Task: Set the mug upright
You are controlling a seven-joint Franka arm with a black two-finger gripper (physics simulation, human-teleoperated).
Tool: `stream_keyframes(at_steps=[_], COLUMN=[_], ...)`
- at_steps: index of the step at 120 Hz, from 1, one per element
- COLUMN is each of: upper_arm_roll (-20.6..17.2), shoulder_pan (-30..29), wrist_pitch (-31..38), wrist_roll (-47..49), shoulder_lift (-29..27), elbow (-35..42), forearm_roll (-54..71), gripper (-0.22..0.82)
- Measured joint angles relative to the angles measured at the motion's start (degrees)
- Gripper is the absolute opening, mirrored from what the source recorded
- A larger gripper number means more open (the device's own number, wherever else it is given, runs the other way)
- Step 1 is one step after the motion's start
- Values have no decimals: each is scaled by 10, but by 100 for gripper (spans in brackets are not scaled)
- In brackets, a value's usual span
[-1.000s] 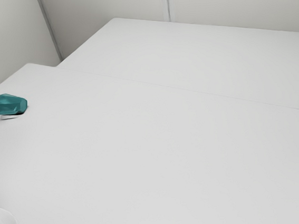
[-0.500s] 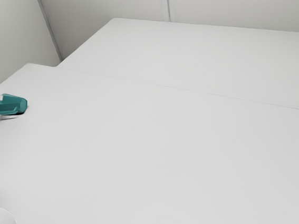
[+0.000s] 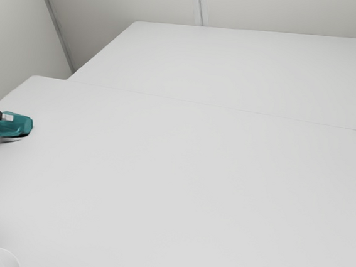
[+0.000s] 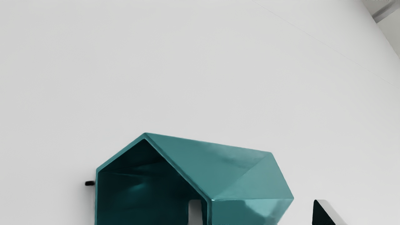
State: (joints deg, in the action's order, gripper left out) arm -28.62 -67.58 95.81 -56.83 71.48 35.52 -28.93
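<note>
Currently the black two-finger gripper stands open at the mug, coming from the exterior view's left. In the wrist view its two fingers are wide apart: one tip is seen against the dark inside of the mug, close to the rim, and the other is beyond the base, with a gap of table between. So the mug is not clamped by them.

The mug lies on its side. Its long axis runs across, roughly from one finger toward the other; the mouth is on the side of the first finger and the base on the side of the second. It is teal, with flat facets, sharp edges, an angular rim and a smooth, glossy surface. Beside the rim a small black piece sticks out; what it is, I cannot tell.

The mug is on the smooth white table, near its end at the exterior view's left, a little to the near side of its rounded far-left corner. Behind, a second white table top meets it along a thin seam. At the near-left corner of the exterior view is a rounded white object with a dark spot.
</note>
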Motion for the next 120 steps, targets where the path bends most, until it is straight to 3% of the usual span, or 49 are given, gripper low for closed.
stream_keyframes(at_steps=[12, 28, 76, 89, 97, 110, 113, 120], upper_arm_roll=[-6, -8, -7, -2, 3, 8, 19, 85], shoulder_pan=[-1, -1, -11, -14, -9, 28, 47, 120], wrist_pitch=[-5, -16, -59, -70, -75, -83, -84, -85], wrist_roll=[-1, -2, -3, -3, -3, -2, -1, 1], shoulder_lift=[-5, -18, -73, -139, -207, -293, -314, -365], elbow=[0, 15, 77, 139, 194, 254, 266, 286], forearm_roll=[0, -4, -41, -43, -27, 21, 35, 61], gripper=[4, -8, -16, -16, -16, -16, -16, -17])
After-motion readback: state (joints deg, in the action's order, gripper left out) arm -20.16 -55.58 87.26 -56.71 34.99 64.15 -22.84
